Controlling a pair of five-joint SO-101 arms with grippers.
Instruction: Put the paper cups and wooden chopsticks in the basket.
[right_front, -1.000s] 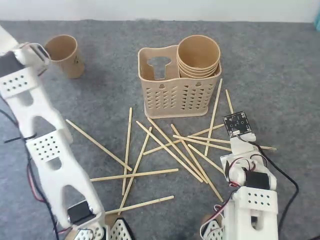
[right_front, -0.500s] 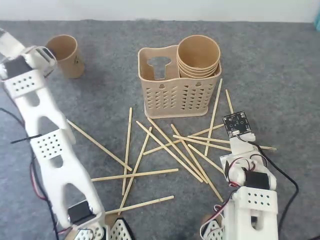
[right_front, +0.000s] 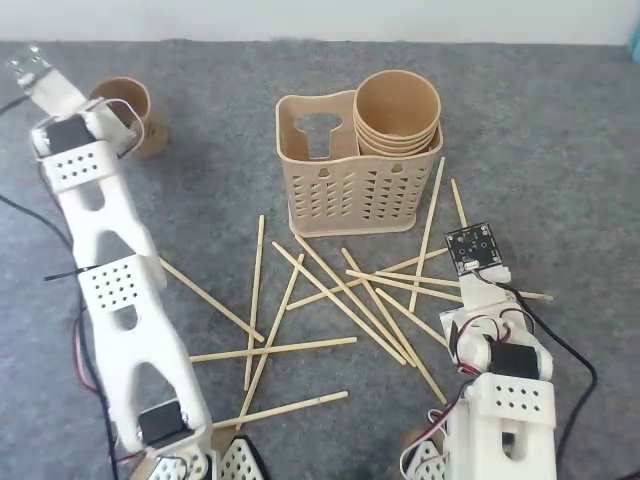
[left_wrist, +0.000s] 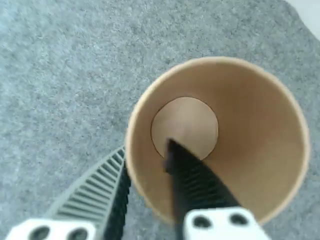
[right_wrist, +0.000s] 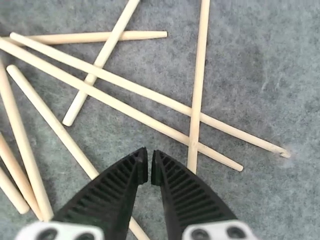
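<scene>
A lone paper cup (right_front: 128, 97) stands upright at the far left of the grey carpet. My left gripper (left_wrist: 145, 160) is open astride the cup's (left_wrist: 250, 125) rim, one finger inside and one outside, and the wall between them is not pinched. The beige basket (right_front: 360, 195) holds a stack of paper cups (right_front: 397, 105) in its right compartment. Several wooden chopsticks (right_front: 330, 290) lie scattered in front of the basket. My right gripper (right_wrist: 150, 156) is shut with nothing in it, low over crossed chopsticks (right_wrist: 195, 85) at the right of the pile.
The basket's left compartment (right_front: 318, 135) has nothing in it. One chopstick (right_front: 432, 215) leans against the basket's right front corner. The left arm (right_front: 110, 290) stretches along the carpet's left side. The right arm (right_front: 500, 370) stands at the near right.
The left arm came down to the lone cup, and its gripper now straddles the cup's rim. The right arm has not moved.
</scene>
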